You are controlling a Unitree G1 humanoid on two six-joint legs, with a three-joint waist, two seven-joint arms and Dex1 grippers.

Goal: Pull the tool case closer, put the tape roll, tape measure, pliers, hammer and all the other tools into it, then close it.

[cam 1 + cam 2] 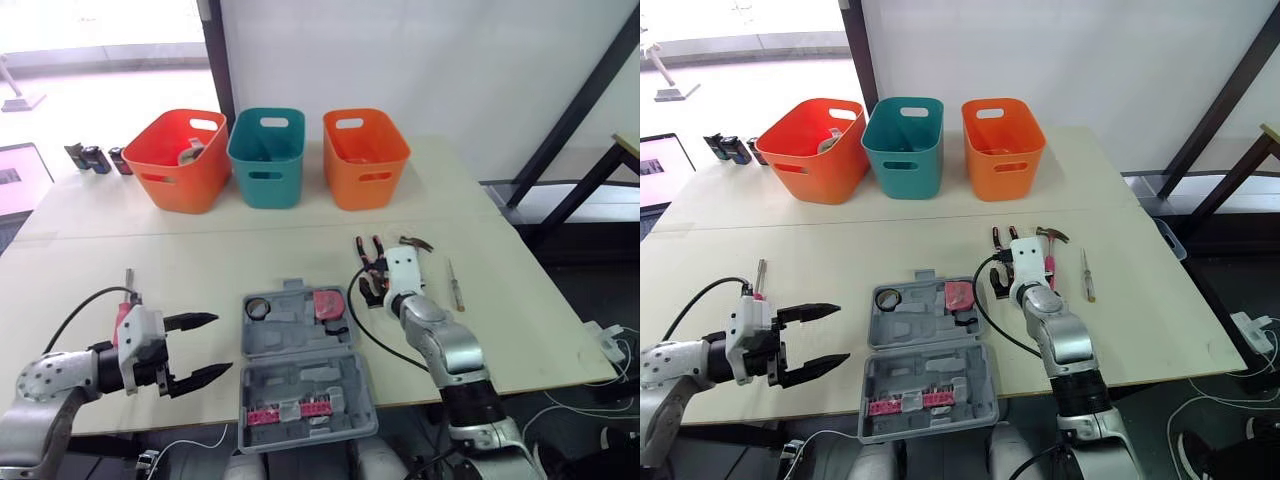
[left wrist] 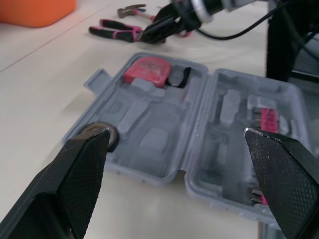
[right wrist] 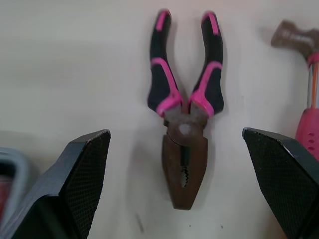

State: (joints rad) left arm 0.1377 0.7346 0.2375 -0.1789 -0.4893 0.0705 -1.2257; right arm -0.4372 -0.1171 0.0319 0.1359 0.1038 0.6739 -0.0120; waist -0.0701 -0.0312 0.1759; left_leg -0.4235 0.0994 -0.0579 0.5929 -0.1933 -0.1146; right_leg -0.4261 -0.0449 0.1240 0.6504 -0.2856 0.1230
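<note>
right gripper (image 3: 175, 132) wide open over pliers (image 3: 183, 164), open tool case (image 1: 300, 365) at front edge of table (image 1: 150, 255)
left gripper (image 1: 222, 343) spread wide just left of case; tape measure (image 1: 327, 303) and tape roll (image 1: 258, 308) inside it; hammer (image 1: 1050, 252) beside pliers

Left claw (image 1: 222, 343) spread wide, held low, right claw (image 3: 175, 133) open, angled downward.
</note>
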